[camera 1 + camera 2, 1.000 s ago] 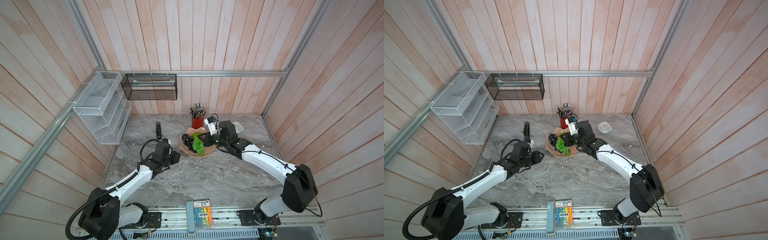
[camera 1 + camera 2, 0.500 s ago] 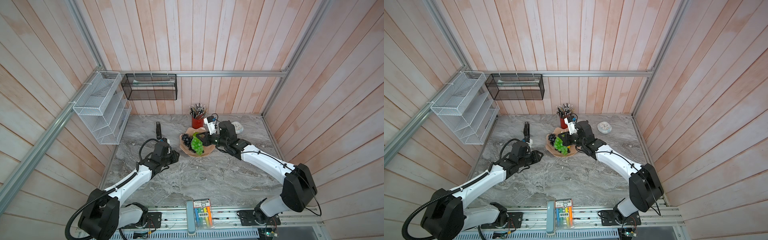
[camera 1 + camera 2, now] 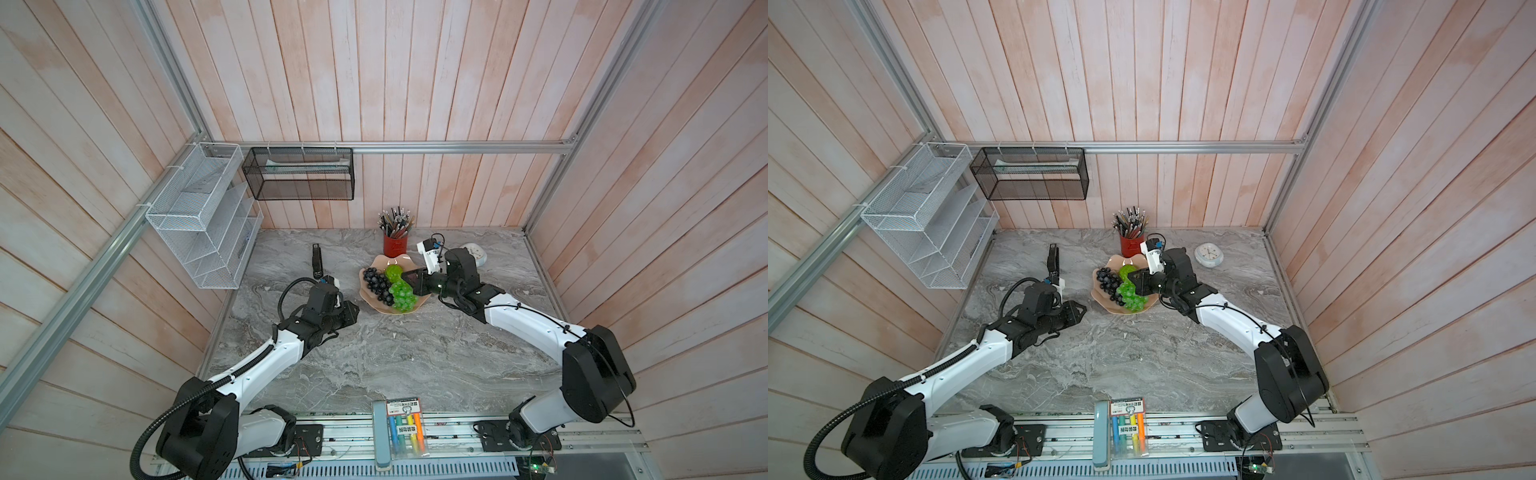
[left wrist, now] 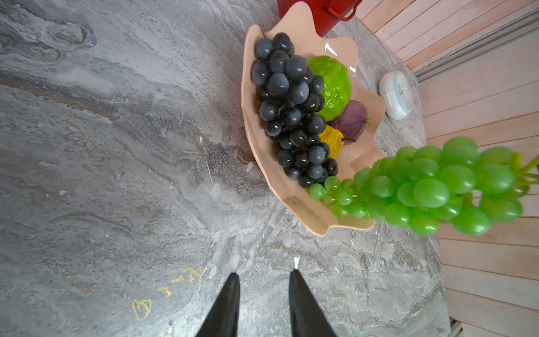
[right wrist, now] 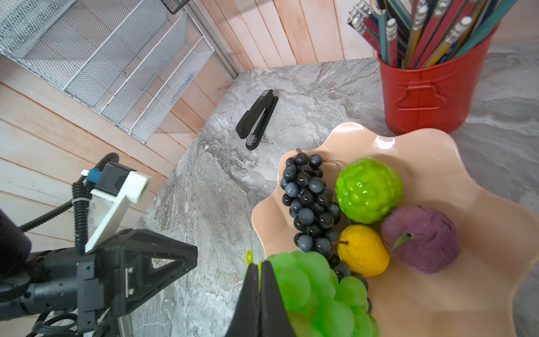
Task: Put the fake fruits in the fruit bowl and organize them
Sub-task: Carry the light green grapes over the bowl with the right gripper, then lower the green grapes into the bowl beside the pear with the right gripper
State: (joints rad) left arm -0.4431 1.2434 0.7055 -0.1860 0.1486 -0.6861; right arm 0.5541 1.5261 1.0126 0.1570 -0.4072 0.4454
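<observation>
The right tool point(image 5: 259, 267) is clamped on the stem of the green grape bunch point(image 4: 431, 186), which hangs over the near right part of the fruit bowl point(image 4: 291, 204). The dark grape bunch point(image 5: 306, 201), lime-green fruit point(image 5: 369, 189), yellow fruit point(image 5: 363, 251) and purple fruit point(image 5: 421, 239) lie inside. It is best lowered tip first into the bare right side, keeping the grapes off the wavy rim. The left tool point(image 4: 264, 277), jaws apart and empty, hovers over the desk point(image 4: 116, 175) to the left, and the red pencil cup point(image 5: 423, 96) crowds the far rim.
</observation>
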